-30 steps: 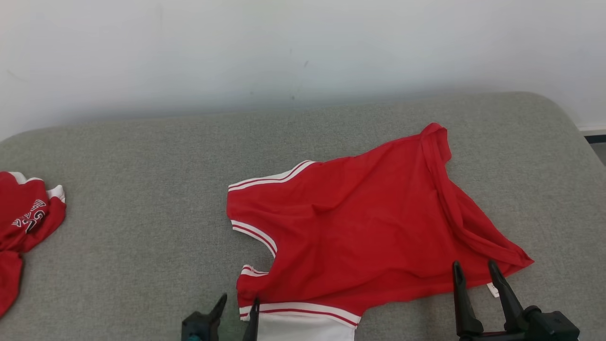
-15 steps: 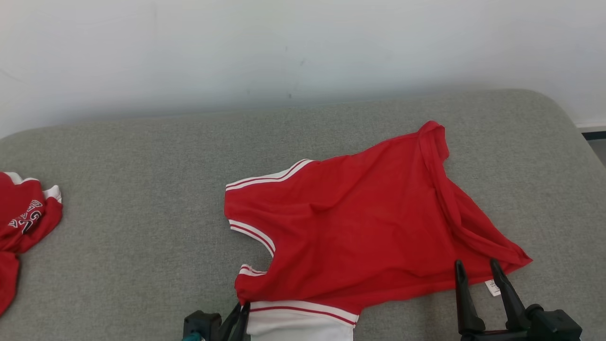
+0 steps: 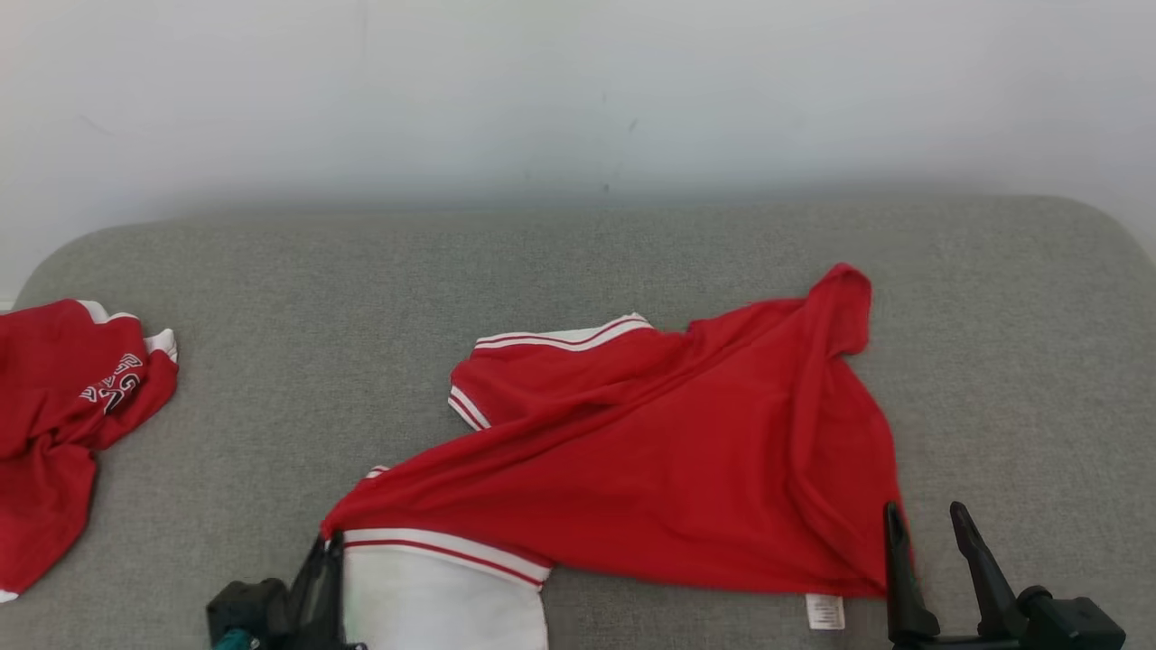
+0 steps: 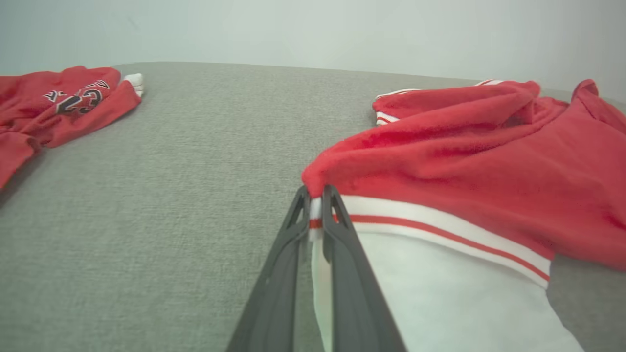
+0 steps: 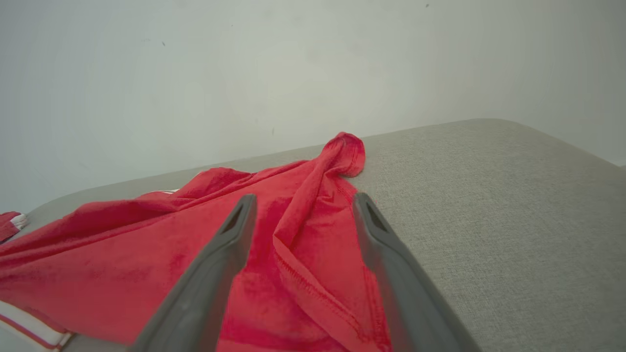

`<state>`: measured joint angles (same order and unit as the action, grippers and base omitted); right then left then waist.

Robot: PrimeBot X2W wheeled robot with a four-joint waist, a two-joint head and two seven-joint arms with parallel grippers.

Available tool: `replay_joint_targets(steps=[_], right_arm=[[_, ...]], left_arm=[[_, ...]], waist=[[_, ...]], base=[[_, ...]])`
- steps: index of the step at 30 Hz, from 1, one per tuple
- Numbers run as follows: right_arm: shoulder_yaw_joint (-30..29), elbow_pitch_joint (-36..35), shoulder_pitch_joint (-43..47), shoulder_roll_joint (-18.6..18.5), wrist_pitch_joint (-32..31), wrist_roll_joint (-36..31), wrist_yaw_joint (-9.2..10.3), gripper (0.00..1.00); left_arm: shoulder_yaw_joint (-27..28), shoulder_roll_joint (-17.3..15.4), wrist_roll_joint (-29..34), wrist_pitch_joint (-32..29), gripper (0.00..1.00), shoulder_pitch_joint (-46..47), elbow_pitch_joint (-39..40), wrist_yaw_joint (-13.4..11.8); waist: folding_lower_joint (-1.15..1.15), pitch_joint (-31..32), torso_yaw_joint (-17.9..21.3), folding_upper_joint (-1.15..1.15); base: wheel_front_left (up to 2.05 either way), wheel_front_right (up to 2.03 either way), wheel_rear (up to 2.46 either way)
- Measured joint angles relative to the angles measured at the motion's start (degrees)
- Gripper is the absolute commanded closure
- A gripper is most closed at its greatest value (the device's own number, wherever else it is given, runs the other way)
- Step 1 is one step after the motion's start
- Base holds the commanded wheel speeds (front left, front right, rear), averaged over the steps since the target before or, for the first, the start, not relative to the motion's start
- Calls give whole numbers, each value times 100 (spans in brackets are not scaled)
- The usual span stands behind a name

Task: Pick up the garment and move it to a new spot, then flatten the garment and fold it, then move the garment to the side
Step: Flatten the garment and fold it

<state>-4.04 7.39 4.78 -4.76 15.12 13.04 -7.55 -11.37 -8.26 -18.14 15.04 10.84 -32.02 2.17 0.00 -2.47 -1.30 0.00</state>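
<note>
Matt cloth garment (image 3: 686,469) — coarse grey woven upholstery (image 3: 271,271)

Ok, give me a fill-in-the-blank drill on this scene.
The left gripper is ____ on the jersey. The right gripper stands ____ by the jersey's right corner. The second garment lies at the cushion's ____ end.
Missing words: shut; open; left.
</note>
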Motion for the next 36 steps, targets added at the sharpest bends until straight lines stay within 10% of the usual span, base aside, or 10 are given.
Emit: replay_joint_targets(steps=[5,6,7,22,36], right_arm=[[48,241,24,-14,1,8,0,0],[83,297,30,-25,0,8,0,0],[94,358,31,-41,0,7,0,0],[715,1288,-121,-678,-23,-638,0,0],[821,2448,-742,-1092,-100,-984,0,6]], left_arm=[[125,-48,44,1,94,-198,73,-64],[129,-22,45,1,62,-203,66,-62],[124,-4,52,1,0,-199,62,-58],[1083,336,801,1,0,-1009,2310,-296],[1085,482,962,1,0,-1233,2622,-268]], waist=[[0,29,-50,0],[0,31,-57,0],[0,35,-66,0],[0,245,-459,0],[0,262,-739,0]], base=[[0,0,0],[0,0,0],[0,0,0],[0,0,0],[0,0,0]])
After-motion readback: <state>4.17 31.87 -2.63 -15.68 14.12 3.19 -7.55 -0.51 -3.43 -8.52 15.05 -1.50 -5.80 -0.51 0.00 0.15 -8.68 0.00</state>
